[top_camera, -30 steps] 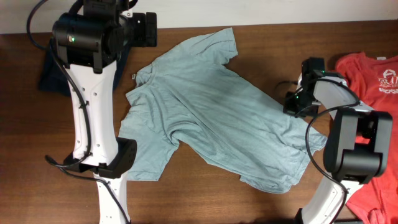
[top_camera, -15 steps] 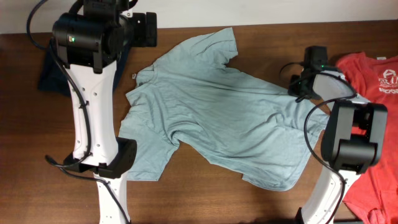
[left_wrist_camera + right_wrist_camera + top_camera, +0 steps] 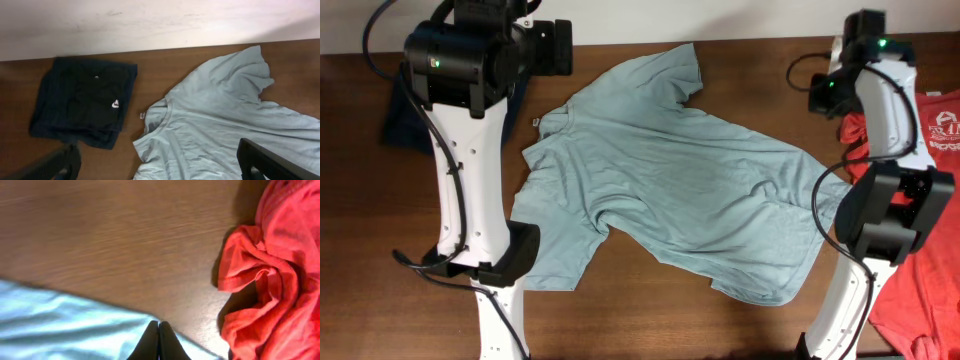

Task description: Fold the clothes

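**Folding not begun: blue shirt lies open**

From overhead: shows the pale blue T-shirt spread flat with no fold made, lying left of the right claw. Places the coral-red T-shirt, crumpled, just right of that claw.

From the left wrist: shows the left claw released, fingers wide apart, blue collar below it, navy garment ahead and left, seemingly folded.

From the right wrist: shows fingers clenched together, apparently on nothing, over the blue shirt's edge. Leaves, by judgement, both shirts to fold.
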Tool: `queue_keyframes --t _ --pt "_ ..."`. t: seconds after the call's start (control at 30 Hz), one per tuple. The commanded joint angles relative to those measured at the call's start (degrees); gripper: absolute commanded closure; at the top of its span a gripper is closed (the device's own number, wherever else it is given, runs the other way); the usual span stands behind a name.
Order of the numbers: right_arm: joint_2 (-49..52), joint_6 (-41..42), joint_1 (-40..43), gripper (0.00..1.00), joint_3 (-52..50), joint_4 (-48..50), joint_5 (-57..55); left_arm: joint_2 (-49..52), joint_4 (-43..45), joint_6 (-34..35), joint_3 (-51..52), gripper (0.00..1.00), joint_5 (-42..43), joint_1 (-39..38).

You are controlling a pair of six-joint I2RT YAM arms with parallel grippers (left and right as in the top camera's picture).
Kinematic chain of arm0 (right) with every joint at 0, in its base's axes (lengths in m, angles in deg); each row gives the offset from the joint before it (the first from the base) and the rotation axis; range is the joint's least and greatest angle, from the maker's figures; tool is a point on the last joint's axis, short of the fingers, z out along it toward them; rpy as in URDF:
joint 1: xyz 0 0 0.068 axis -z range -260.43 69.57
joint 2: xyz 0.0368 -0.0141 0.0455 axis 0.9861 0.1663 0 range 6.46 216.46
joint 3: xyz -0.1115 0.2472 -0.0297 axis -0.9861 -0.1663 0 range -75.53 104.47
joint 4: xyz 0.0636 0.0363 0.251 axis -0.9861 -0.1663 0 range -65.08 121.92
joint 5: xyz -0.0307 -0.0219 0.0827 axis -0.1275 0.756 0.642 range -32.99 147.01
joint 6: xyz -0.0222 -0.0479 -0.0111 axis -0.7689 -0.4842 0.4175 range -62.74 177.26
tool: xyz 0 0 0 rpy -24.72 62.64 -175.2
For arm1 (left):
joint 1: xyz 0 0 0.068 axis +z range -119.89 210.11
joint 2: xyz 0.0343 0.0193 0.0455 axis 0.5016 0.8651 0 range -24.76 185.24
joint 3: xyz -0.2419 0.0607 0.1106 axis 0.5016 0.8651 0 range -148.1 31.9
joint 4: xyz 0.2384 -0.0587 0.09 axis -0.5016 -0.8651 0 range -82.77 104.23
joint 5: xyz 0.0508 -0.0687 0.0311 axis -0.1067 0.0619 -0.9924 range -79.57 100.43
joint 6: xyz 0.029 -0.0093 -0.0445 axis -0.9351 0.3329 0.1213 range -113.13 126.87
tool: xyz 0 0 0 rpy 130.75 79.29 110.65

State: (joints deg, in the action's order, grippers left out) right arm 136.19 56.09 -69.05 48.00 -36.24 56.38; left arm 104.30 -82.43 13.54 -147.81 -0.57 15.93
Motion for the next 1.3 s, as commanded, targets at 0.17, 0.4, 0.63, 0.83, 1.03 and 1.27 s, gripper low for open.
queue_keyframes --t 0.17,0.4,0.63,0.83,1.03,1.27 --pt "-0.46 -4.42 -0.11 0.96 0.79 -6.71 12.55 0.20 -0.02 -0.26 0.11 0.01 -0.61 -0.02" --pt "0.00 -3.96 -1.64 0.96 -0.31 -6.67 13.94 0.20 -0.02 -0.26 0.11 0.01 -0.61 -0.02" --pt "0.24 -3.65 -3.89 0.87 -0.48 -5.09 10.84 0.20 -0.02 -0.26 0.11 0.01 -0.61 -0.02" --pt "0.17 -0.28 -2.89 0.86 -0.46 -10.23 8.98 0.20 -0.02 -0.26 0.11 0.01 -0.61 -0.02" --pt "0.17 0.20 -1.97 0.88 -0.46 -17.92 9.01 0.20 -0.02 -0.26 0.11 0.01 -0.63 -0.02" --pt "0.17 2.10 -1.92 0.96 -0.46 -23.80 9.03 0.20 -0.02 -0.26 0.11 0.01 -0.61 -0.02"
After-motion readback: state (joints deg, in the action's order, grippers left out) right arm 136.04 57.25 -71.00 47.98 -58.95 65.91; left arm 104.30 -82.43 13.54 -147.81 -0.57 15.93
